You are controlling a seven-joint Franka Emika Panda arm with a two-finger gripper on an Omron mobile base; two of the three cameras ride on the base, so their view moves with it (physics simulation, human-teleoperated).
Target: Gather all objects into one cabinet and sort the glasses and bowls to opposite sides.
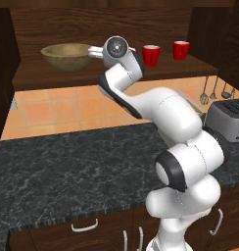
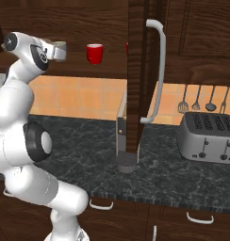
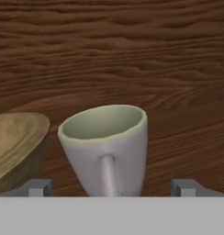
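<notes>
My gripper (image 3: 112,187) is open inside the dark wooden cabinet (image 1: 53,78). Its fingertips (image 3: 38,187) stand wide apart on either side of a pale grey cup (image 3: 107,147), with a gap at each side. The cup stands upright on the shelf, close in front of the hand, and also shows as a pale cup (image 2: 59,48) at the hand's tip. Just left of it lies the big tan bowl (image 3: 15,142), the same wide bowl (image 1: 67,55) at the shelf's left. Two red cups (image 1: 151,54) (image 1: 180,49) stand further right on the shelf, one of them a red cup (image 2: 94,53) beyond the hand.
The cabinet's open door (image 2: 135,70) with its long silver handle (image 2: 157,70) hangs over the dark marble counter (image 1: 67,171). A silver toaster (image 2: 209,136) sits at the right with kitchen utensils (image 2: 197,99) hanging on the tiled wall behind it.
</notes>
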